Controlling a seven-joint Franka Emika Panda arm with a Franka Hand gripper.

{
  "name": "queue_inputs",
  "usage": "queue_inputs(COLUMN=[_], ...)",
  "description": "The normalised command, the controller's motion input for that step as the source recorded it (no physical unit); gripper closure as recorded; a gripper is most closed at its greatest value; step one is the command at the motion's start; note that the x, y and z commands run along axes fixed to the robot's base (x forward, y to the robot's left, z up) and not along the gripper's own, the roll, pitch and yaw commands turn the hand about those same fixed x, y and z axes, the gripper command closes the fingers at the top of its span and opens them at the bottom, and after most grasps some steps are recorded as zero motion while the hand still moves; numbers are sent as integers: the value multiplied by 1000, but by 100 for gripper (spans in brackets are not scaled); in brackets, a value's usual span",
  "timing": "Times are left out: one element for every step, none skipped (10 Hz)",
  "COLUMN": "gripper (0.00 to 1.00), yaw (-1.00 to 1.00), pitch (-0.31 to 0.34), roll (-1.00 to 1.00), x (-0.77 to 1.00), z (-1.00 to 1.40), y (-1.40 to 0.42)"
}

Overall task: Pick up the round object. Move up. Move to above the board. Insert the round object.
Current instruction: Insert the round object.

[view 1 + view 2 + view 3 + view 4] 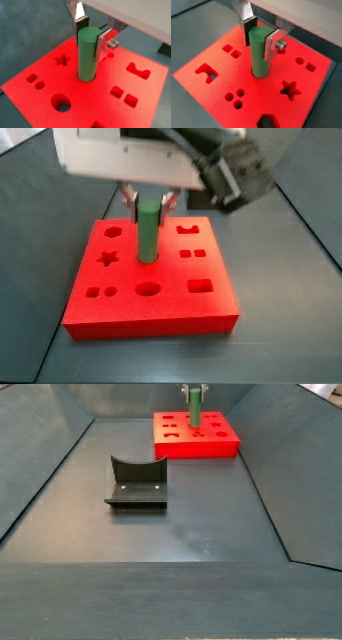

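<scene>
Fingers point(93, 33) sit closest to the wrist cameras, closed on the upper part of the peg point(87, 54), one silver plate on each side of it. Its green shaft stands upright, long axis vertical, lower end meeting the board point(40, 67) at a round hole near the middle of the red top face. In both wrist views the foot appears to have entered that hole; how deep I cannot tell.

Judging by this, insertion is the step in hand: the next move calls for a straight push down along the peg's axis with no tilt, then release.

In a side view the peg point(144, 228) rises from the board point(154, 318), with the star hole at about 9 o'clock from it. Elsewhere the fixture point(135, 481) stands on the surface point(187, 534), well apart from the board.
</scene>
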Motion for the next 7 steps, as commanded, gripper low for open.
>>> queue_inputs(gripper=[100,100,100,100,100,100,100], yaw=[0,0,0,0,0,-23,0], pitch=[-83,-74,-74,-43,-59,-31,0], roll=[34,21,59,63,66,-19,0], x=[-77,-43,-91,-11,0,17,0], z=[-623,-754,-1000,-1000,-1000,-460,0], y=[-100,-66,-17,-3,-14,0,0])
